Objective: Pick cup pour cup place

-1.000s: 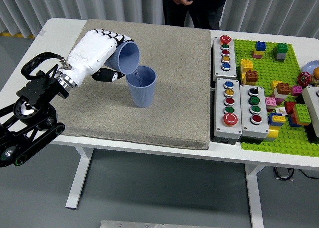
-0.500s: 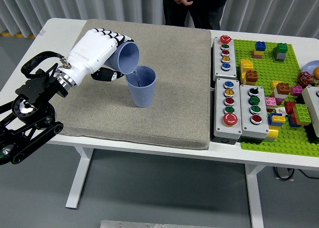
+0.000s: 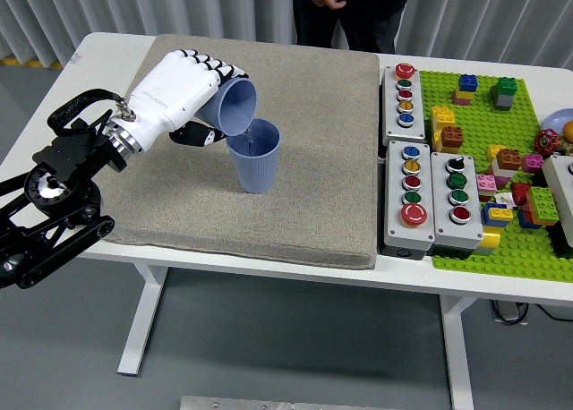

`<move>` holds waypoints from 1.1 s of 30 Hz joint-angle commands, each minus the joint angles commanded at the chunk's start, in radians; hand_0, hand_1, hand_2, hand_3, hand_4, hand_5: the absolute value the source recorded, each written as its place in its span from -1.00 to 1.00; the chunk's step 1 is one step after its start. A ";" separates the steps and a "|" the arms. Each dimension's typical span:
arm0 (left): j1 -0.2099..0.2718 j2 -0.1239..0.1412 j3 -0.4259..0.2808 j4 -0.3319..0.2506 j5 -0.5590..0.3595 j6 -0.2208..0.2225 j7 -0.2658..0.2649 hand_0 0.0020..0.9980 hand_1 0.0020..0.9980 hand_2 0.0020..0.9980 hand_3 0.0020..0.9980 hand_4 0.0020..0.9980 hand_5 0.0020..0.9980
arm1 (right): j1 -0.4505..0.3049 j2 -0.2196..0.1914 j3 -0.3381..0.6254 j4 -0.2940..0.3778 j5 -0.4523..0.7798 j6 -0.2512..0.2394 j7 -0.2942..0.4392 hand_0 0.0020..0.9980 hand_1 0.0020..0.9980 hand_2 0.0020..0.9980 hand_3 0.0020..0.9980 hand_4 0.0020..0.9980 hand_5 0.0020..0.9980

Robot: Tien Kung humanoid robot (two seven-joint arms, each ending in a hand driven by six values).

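- left hand [image 3: 175,92] holds a tipped cup [image 3: 231,107], rim right over the upright cup [image 3: 255,158] just to its right
- upright cup on the mat [image 3: 295,186]
- button boxes [image 3: 421,191] way off right

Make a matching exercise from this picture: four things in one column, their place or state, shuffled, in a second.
Things:
1. tilted cup
2. upright cup
3. left hand
4. green baseplate

Place or state:
A. stands on the grey mat
B. carries toy bricks, at the table's right
C. held tipped, mouth over the other cup
D. wrapped around a cup

Pairs: 1-C, 2-A, 3-D, 4-B
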 joint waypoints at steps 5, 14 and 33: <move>-0.010 0.007 0.011 0.002 0.011 0.008 0.006 0.12 0.05 0.10 0.15 0.37 -0.75 | 0.001 0.000 -0.002 0.000 0.003 -0.001 0.000 0.45 0.38 0.47 0.40 -0.35 -0.40; -0.030 0.020 0.026 0.001 0.023 0.015 0.009 0.12 0.05 0.09 0.15 0.37 -0.74 | 0.002 -0.001 -0.004 0.000 0.005 0.000 0.001 0.45 0.38 0.47 0.40 -0.34 -0.40; -0.053 0.030 0.048 -0.007 0.036 0.011 0.014 0.12 0.05 0.09 0.15 0.36 -0.73 | 0.008 -0.001 -0.007 0.000 0.015 -0.001 0.003 0.44 0.38 0.47 0.40 -0.34 -0.41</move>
